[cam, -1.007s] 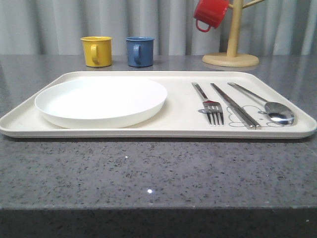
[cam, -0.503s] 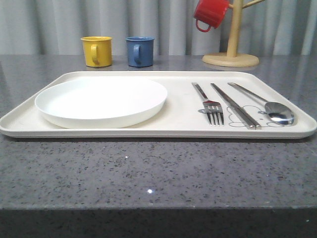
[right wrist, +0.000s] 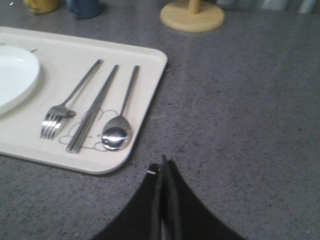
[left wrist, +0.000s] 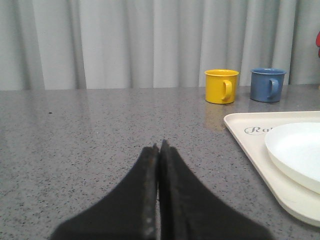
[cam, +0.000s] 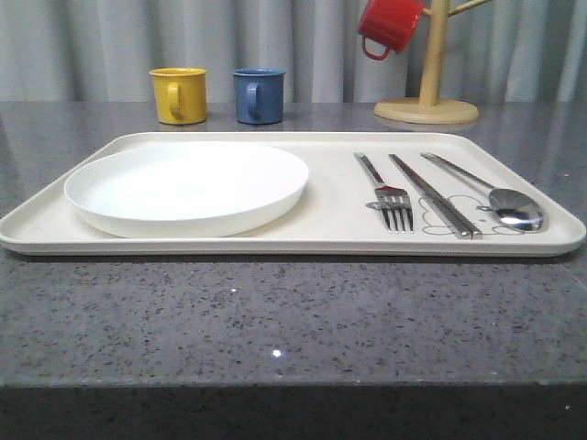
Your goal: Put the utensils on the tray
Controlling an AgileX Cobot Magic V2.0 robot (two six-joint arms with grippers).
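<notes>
The fork (cam: 393, 196), chopsticks (cam: 435, 195) and spoon (cam: 486, 195) lie side by side on the right part of the tray (cam: 330, 234), shiny steel, long axes running front to back. The right gripper (right wrist: 165, 165), pressed closed and empty, sits just off the tray's right edge, nearer than the equally closed left gripper (left wrist: 159, 150); nothing looks left to place.

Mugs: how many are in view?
3: yellow mug and blue mug stand side by side behind the tray; red mug hangs on the wooden stand.
</notes>
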